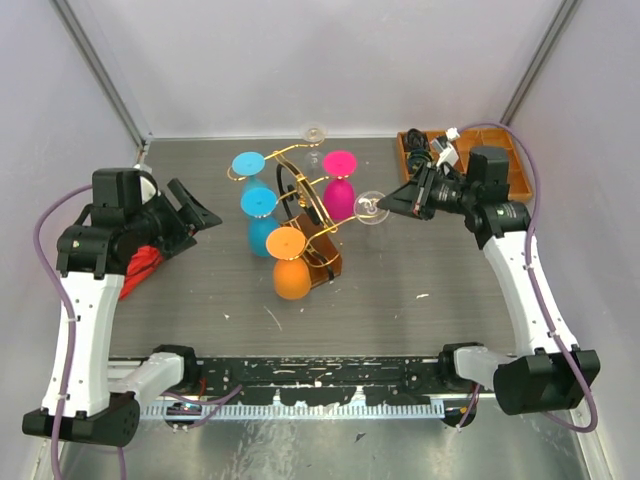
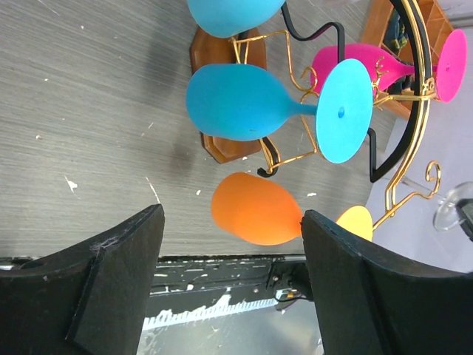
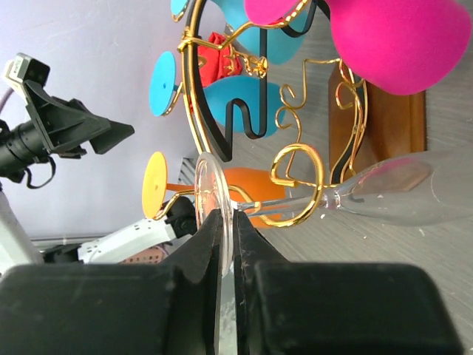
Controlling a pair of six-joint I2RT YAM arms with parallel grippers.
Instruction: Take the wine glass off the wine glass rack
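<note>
Grey tabletop between white walls holds the wine glass rack point(image 1: 301, 192) at its middle. A clear wine glass point(image 1: 371, 208) hangs with its stem in the rack's right scroll arm, beside a pink glass point(image 1: 338, 197). The right gripper point(image 3: 225, 229) is clamped on its foot. The left gripper point(image 1: 205, 215) is well to the left, with jaws apart.

A compartmented brown wooden tray point(image 1: 519, 178) sits in the far right corner of the grey wood-grain table point(image 1: 420, 270), with small dark items inside. A red object point(image 1: 143, 268) lies near the left edge. Mid-table, an orange glass point(image 1: 291, 278), a pink glass point(image 1: 339, 198) and two blue glasses point(image 1: 262, 235) hang bowls down
</note>
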